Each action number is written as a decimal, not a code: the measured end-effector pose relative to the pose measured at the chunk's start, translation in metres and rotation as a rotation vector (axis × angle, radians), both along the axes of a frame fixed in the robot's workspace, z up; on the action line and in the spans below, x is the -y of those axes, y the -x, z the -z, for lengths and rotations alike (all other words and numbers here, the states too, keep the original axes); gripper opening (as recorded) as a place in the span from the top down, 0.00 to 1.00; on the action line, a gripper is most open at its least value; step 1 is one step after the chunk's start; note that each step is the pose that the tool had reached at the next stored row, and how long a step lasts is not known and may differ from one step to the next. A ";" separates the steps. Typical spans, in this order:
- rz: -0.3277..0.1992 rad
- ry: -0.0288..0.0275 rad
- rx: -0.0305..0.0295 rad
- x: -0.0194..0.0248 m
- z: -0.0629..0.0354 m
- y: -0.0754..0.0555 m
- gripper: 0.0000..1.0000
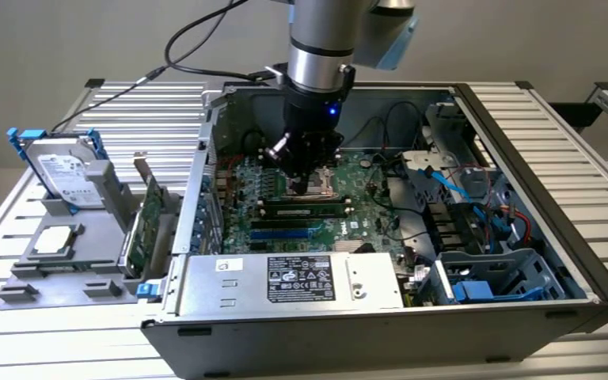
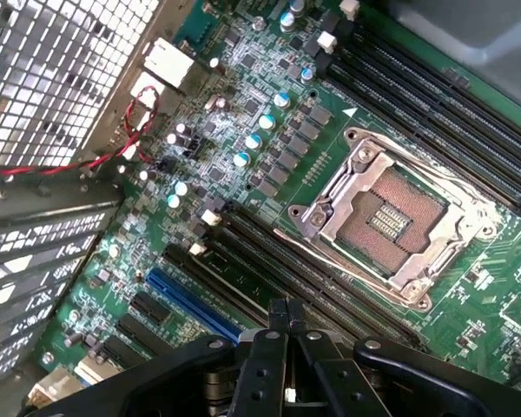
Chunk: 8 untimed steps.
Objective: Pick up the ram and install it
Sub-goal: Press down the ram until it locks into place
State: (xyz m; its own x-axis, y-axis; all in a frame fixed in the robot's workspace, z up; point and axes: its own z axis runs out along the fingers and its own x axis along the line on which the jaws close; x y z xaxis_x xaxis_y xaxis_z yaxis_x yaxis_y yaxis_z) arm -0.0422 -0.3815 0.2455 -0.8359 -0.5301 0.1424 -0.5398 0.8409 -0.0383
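The ram [image 1: 304,210] is a slim dark green stick with black chips, lying along one of the black motherboard slots inside the open computer case [image 1: 584,261]. My gripper [image 1: 306,187] reaches down into the case right above the ram's middle, fingers shut with nothing between them. In the wrist view the closed fingertips [image 2: 280,307] sit over the ram [image 2: 230,276], which runs in a slot beside the CPU socket [image 2: 391,217]. Whether the tips touch the stick I cannot tell.
Outside the case, on the exterior view's left, a grey holder [image 1: 51,273] carries a silver hard drive [image 1: 61,170] and a green expansion card [image 1: 151,218]. The power supply [image 1: 294,279] spans the case's near side. A blue drive cage [image 1: 494,277] and cables [image 1: 446,178] crowd the right.
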 end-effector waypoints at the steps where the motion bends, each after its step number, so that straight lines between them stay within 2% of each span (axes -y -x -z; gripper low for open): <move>1: 0.012 -0.0001 0.0001 0.0000 0.0000 0.000 0.89; 8: 0.076 -0.0001 0.0003 0.0000 0.0001 -0.002 0.89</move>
State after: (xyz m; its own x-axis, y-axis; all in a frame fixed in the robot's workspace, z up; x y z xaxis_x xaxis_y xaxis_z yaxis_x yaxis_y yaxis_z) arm -0.0403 -0.3815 0.2455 -0.8737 -0.4653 0.1420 -0.4746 0.8794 -0.0383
